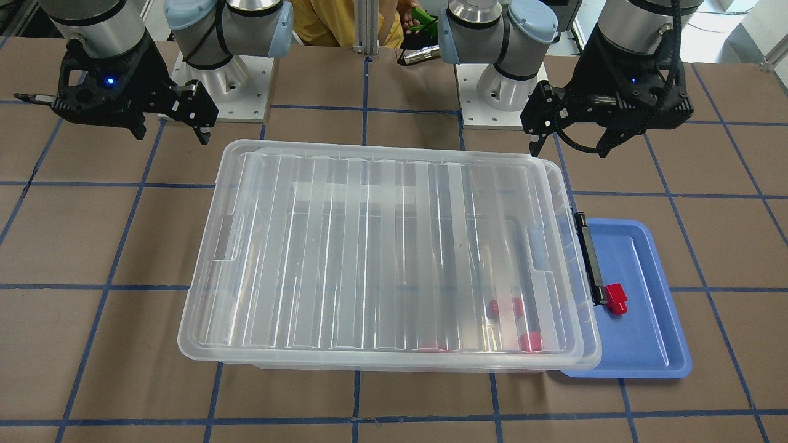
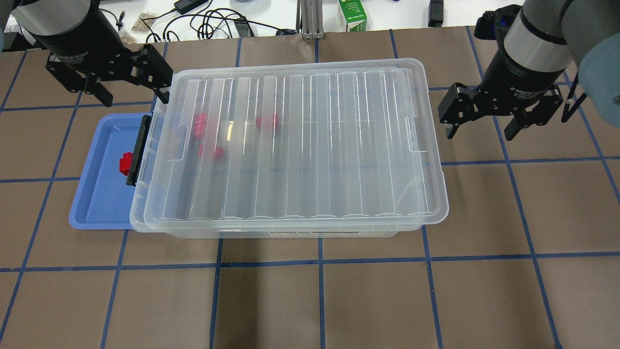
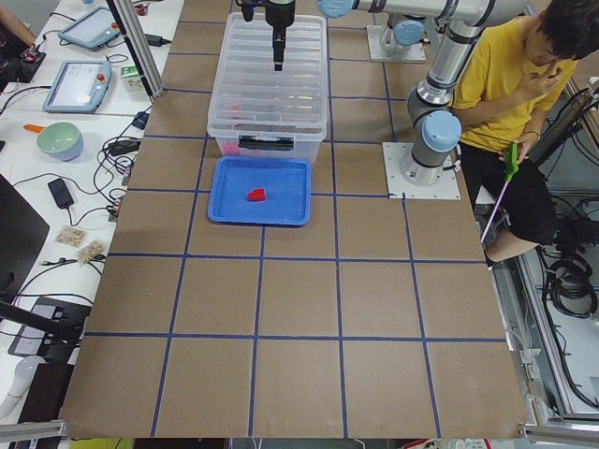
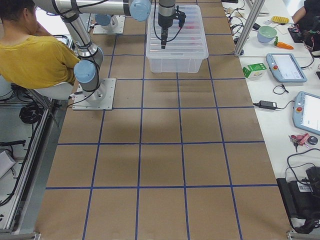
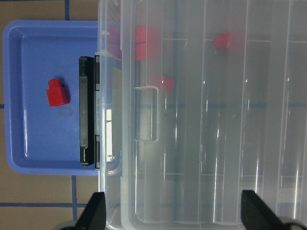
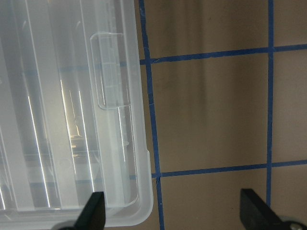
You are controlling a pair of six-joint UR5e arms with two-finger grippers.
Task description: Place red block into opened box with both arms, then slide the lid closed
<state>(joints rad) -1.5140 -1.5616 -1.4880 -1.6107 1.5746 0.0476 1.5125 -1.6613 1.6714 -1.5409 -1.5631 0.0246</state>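
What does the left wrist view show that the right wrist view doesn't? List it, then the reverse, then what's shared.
Only the left wrist view: the blue tray holding a red block, the black latch bar of the box, and blurred red blocks under the lid. Only the right wrist view: the lid's rounded corner, with nothing but table beside it. Both: the clear ribbed lid, the blue-taped table, and widely parted jaws along the bottom edge.

left tool [image 2: 135, 98] jaws spread, right tool [image 2: 478, 134] jaws spread, both pointing down
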